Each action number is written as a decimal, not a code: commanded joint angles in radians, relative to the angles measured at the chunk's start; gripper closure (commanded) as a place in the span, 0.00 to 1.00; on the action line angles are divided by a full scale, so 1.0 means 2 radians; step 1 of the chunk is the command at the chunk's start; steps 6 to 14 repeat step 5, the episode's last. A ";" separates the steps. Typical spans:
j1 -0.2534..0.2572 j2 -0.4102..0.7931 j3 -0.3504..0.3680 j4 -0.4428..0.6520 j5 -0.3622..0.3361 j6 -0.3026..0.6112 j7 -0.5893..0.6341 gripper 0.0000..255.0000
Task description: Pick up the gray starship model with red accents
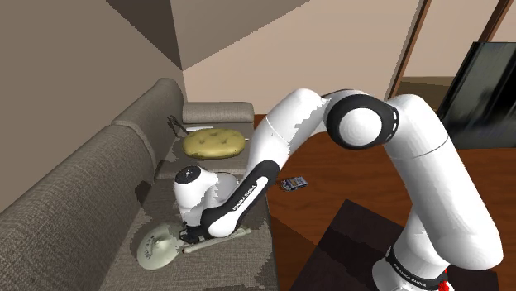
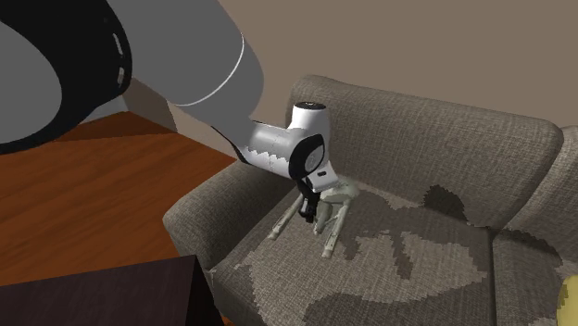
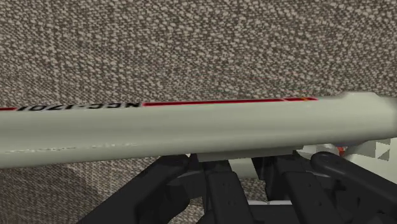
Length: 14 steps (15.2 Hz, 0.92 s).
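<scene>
The pale grey starship model [image 1: 153, 246] lies on the sofa seat near the sofa's end arm, its round saucer toward the shoulder view's left. In the second exterior view the starship model [image 2: 335, 218] shows its long engine tubes running down the seat. My gripper [image 1: 192, 230] is down on the model's middle, and the gripper [image 2: 310, 206] covers part of the hull. In the wrist view an engine tube [image 3: 191, 130] with a red stripe and dark lettering crosses in front of the gripper [image 3: 247, 172]. Its black fingers [image 3: 219, 191] stand close together, clasping a pale part of the model.
The brown fabric sofa [image 1: 74, 190] carries a yellow cushion [image 1: 213, 143]. A small dark object [image 1: 293, 183] lies on the wooden floor. A dark low table [image 1: 347, 248] stands in front of the sofa.
</scene>
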 commanded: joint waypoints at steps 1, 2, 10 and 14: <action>-0.003 -0.012 0.005 -0.004 0.004 -0.008 -0.003 1.00; -0.005 -0.017 0.007 -0.005 0.007 -0.012 -0.005 1.00; -0.006 -0.023 0.009 -0.006 0.009 -0.016 -0.006 1.00; -0.006 -0.023 0.009 -0.006 0.009 -0.016 -0.006 1.00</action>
